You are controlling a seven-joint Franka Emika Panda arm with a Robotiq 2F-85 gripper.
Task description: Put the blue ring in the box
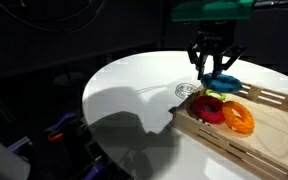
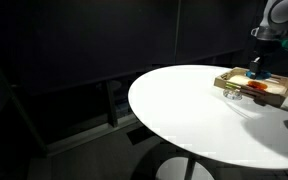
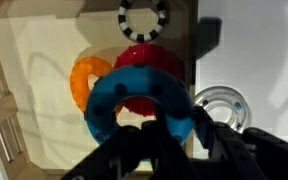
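Observation:
The blue ring [image 3: 134, 100] is held in my gripper [image 3: 164, 130], whose fingers are shut on its rim. In an exterior view my gripper [image 1: 214, 66] holds the blue ring [image 1: 224, 82] just above the far end of the wooden box [image 1: 269, 130]. Directly under the blue ring lies a red ring [image 3: 144, 62], and an orange ring [image 3: 84, 80] lies beside it inside the box [image 3: 34, 60]. In an exterior view the box [image 2: 246, 92] sits at the table's far edge, with my gripper [image 2: 256, 68] over it.
A black-and-white striped ring [image 3: 144, 17] lies at the box's edge. A clear ring [image 3: 222, 105] rests on the white round table [image 1: 134, 100] just outside the box. Dark surroundings lie beyond the table edge.

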